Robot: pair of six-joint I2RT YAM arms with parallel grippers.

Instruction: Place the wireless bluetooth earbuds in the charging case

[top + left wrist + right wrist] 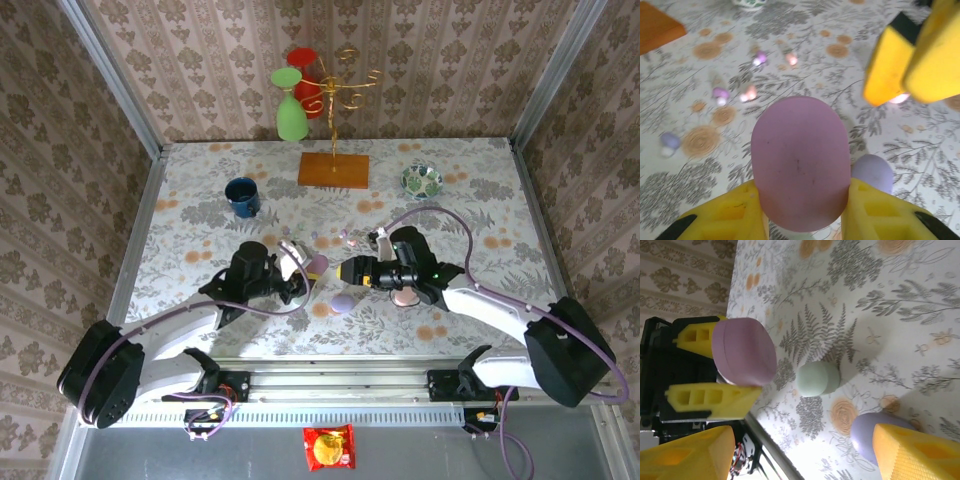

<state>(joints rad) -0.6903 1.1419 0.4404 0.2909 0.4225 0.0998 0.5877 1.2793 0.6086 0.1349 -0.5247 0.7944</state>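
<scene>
My left gripper [802, 196] is shut on a pink egg-shaped charging case [799, 160], its yellow fingers [710, 396] pressed against both sides, and it holds the case above the table. Several tiny earbuds lie loose on the cloth beyond it: a lilac one [720, 93], pink ones [749, 93] [791, 60] and another lilac one [669, 142]. My right gripper [802, 460] stands open just right of the held case [316, 265], with nothing between its fingers [890, 65]. A lilac case [872, 432] lies on the table by its right finger.
A mint case [817, 380] rests on the floral cloth under the left gripper. Another pink case [405, 297] lies under the right arm. Further back stand a blue mug [242, 196], a small patterned bowl [421, 180] and a wooden-based gold stand [333, 168].
</scene>
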